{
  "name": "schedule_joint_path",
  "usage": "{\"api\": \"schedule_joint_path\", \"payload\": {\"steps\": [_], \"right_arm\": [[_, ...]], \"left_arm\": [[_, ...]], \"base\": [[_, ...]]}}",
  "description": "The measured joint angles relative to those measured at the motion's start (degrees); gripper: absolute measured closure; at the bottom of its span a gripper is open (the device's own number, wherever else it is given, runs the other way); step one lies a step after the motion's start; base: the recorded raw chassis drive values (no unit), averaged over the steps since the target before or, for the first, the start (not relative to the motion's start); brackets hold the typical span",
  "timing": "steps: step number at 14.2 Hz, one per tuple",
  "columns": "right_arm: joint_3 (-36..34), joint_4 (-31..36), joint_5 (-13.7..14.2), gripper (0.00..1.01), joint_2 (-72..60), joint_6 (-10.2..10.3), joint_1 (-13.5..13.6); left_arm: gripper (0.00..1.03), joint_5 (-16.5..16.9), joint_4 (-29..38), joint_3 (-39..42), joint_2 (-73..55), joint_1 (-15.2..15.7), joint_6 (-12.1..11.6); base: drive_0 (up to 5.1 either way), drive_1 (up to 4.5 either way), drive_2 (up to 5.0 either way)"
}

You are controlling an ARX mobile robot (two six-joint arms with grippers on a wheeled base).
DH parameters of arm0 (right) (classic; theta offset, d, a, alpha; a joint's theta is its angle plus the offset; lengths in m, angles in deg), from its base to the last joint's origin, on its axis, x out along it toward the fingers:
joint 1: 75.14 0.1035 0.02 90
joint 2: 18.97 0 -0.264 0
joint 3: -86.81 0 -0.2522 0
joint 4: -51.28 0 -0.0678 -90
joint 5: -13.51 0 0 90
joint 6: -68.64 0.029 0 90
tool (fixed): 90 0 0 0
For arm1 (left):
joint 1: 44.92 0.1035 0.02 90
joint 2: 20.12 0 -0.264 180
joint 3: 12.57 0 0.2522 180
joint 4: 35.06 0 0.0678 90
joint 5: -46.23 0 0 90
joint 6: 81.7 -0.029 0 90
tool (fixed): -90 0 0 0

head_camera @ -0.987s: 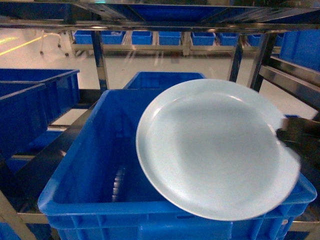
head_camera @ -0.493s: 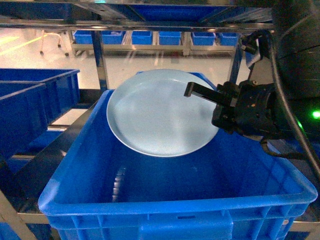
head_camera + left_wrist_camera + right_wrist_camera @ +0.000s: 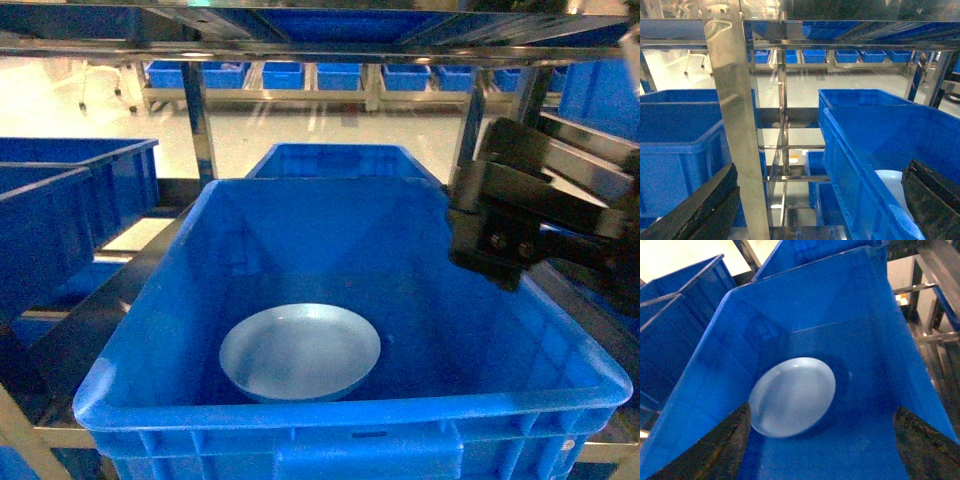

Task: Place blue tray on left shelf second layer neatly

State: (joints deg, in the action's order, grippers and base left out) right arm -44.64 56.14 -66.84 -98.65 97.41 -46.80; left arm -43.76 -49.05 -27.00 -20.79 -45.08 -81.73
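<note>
Blue tray point(image 3: 299, 352): you see it lying flat on the floor of the large blue crate point(image 3: 150, 330), left of centre. Right claw point(image 3: 820, 450): spread, empty, above it. Left claw point(image 3: 820, 205): spread beside the shelf post point(image 3: 737, 125), tips cut off.

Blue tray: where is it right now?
The blue tray lies on the floor of the big blue crate, left of centre in the head view, clear of the right gripper.
</note>
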Motion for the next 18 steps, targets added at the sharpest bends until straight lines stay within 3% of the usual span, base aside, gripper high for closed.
{"api": "schedule_joint_path", "payload": {"steps": [1,2,4,5,6,7,8,9,13,18], "right_arm": [[-3.9,-5.1,2.6,0.03,7.7,-1.7,1.1],[-9.9,-14.9,4.8,0.04,20.9,-5.2,1.2],[-13.1,-31.8,3.5,0.03,43.8,-14.1,-6.6],[-12.2,-41.2,-3.6,0.03,55.3,-20.2,-14.5],[-11.7,-45.5,-9.4,0.03,61.1,-24.2,-23.7],[-12.0,-44.5,-10.5,0.04,62.2,-26.2,-28.9],[-19.3,-29.0,-9.9,0.19,68.2,-27.4,-28.5],[-23.7,-21.5,-9.6,0.37,71.6,-28.0,-28.4],[-28.5,-19.8,-9.6,0.98,74.5,-28.4,-28.3],[-31.5,-19.1,-9.6,0.99,76.8,-28.5,-28.3]], "left_arm": [[0.05,0.0,0.0,0.0,0.0,0.0,0.0],[0.05,0.0,0.0,0.0,0.0,0.0,0.0],[0.05,0.0,0.0,0.0,0.0,0.0,0.0],[0.05,0.0,0.0,0.0,0.0,0.0,0.0],[0.05,0.0,0.0,0.0,0.0,0.0,0.0],[0.05,0.0,0.0,0.0,0.0,0.0,0.0],[0.05,0.0,0.0,0.0,0.0,0.0,0.0],[0.05,-0.2,0.0,0.0,0.0,0.2,0.0],[0.05,0.0,0.0,0.0,0.0,0.2,0.0],[0.05,0.0,0.0,0.0,0.0,0.2,0.0]], "base": [[0.0,0.00,0.0],[0.0,0.00,0.0],[0.0,0.00,0.0],[0.0,0.00,0.0],[0.0,0.00,0.0],[0.0,0.00,0.0],[0.0,0.00,0.0],[0.0,0.00,0.0],[0.0,0.00,0.0],[0.0,0.00,0.0]]}}
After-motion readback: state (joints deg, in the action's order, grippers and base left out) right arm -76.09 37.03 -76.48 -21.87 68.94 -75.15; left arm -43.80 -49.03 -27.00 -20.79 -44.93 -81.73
